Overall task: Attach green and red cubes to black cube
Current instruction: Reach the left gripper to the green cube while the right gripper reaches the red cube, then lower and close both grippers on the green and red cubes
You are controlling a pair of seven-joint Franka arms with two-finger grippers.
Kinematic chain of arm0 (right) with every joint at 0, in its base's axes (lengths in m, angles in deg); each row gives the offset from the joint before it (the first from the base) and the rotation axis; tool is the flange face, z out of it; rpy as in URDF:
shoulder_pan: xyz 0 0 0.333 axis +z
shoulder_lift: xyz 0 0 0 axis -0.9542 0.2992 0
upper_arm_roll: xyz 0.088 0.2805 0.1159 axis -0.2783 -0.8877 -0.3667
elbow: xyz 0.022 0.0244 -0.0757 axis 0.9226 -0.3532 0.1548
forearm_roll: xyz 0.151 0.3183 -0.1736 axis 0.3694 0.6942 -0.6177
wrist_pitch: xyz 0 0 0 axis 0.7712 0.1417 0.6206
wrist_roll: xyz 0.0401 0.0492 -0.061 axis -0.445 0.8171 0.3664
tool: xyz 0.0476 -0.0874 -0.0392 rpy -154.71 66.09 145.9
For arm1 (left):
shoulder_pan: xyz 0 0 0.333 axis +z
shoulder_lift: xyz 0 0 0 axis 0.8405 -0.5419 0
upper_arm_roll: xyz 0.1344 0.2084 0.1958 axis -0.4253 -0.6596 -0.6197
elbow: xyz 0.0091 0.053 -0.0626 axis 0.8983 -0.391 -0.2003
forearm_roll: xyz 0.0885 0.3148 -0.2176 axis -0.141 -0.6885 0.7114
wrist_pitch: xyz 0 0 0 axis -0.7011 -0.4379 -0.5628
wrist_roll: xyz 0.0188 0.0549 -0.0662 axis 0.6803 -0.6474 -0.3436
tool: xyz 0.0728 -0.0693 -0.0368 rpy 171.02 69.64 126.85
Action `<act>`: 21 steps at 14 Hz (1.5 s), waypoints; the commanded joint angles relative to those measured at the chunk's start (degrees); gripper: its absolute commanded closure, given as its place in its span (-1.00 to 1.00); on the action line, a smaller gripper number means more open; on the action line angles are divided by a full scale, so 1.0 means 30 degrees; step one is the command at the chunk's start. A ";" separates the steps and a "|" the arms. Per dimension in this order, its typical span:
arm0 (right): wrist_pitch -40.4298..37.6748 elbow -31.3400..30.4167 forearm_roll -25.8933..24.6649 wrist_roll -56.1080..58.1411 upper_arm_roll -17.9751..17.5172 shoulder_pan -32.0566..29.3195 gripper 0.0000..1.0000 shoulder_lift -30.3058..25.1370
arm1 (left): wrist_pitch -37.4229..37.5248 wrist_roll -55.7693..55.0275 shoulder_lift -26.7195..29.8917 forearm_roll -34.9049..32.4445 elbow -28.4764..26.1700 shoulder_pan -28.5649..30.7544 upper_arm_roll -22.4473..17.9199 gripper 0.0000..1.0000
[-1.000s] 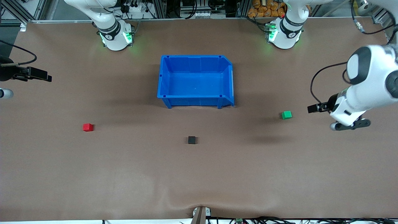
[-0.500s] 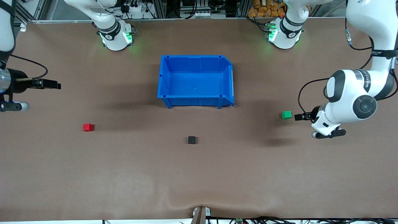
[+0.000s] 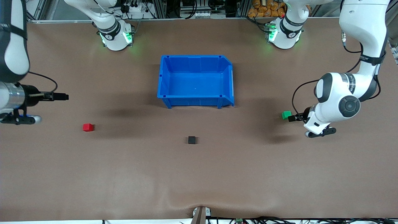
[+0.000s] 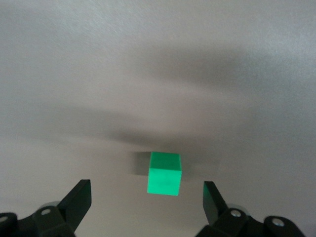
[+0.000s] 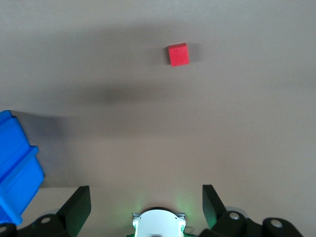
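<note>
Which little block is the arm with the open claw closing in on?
Start at the big blue bin, then look toward the left arm's end of the table. There, just by the open left gripper, sits the green cube, the only green block.

Robotics lab bench, not a home or a shop.
Two white Franka arms bolted at the table (image 3: 199, 174) edge, bases (image 3: 115, 37) lit with green status LEDs. Brown matte cover over the whole worktop. Aluminium extrusion framing (image 3: 37, 11), cable bundles (image 3: 192, 7) and power strips along the edge by the bases, more cabling at the edge nearest the front camera. Only props: a blue plastic parts bin (image 3: 195, 81) and small coloured test cubes.
</note>
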 commanded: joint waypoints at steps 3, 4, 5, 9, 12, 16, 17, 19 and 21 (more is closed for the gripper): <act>0.0856 0.1515 0.0422 -0.0114 -0.0159 -0.0675 -1.00 0.2715 | -0.0540 -0.0428 -0.0220 0.0055 -0.0111 -0.0084 0.0037 -0.92; 0.1414 0.1841 0.0393 -0.0114 -0.0130 -0.0734 -1.00 0.3477 | -0.0542 -0.0457 -0.0394 0.0055 -0.0111 -0.0084 0.0038 -0.88; 0.2347 0.2076 0.0393 -0.0143 -0.0130 -0.0908 -1.00 0.4123 | -0.0600 -0.0458 -0.0541 0.0084 -0.0082 -0.0084 0.0038 -0.87; 0.6045 0.1467 0.0365 -0.0056 -0.0130 -0.1262 -1.00 0.5153 | -0.1303 -0.0487 -0.1099 0.0113 -0.0169 -0.0084 0.0038 -0.65; 0.9753 -0.1452 0.0246 0.0932 -0.0159 -0.1028 -1.00 0.5097 | -0.1333 -0.0516 -0.1333 0.0143 -0.0198 -0.0084 0.0096 -0.54; 1.4244 -0.4740 0.0275 0.5444 -0.0159 -0.1232 -1.00 0.5038 | -0.1333 -0.0516 -0.1597 0.0172 -0.0316 -0.0084 0.0155 -0.50; 1.4802 -0.5647 0.0276 0.5539 -0.0159 -0.1174 -1.00 0.4863 | -0.1333 -0.0516 -0.1626 0.0143 -0.0345 -0.0084 0.0155 -0.47; 1.6437 -0.7667 0.0276 0.5569 -0.0159 -0.1087 -1.00 0.3929 | -0.1333 -0.0516 -0.1743 0.0143 -0.0345 -0.0084 0.0184 -0.40; 1.9161 -0.9428 0.0276 0.5627 -0.0159 -0.1115 -1.00 0.3603 | -0.1333 -0.0516 -0.1831 0.0143 -0.0404 -0.0084 0.0155 -0.33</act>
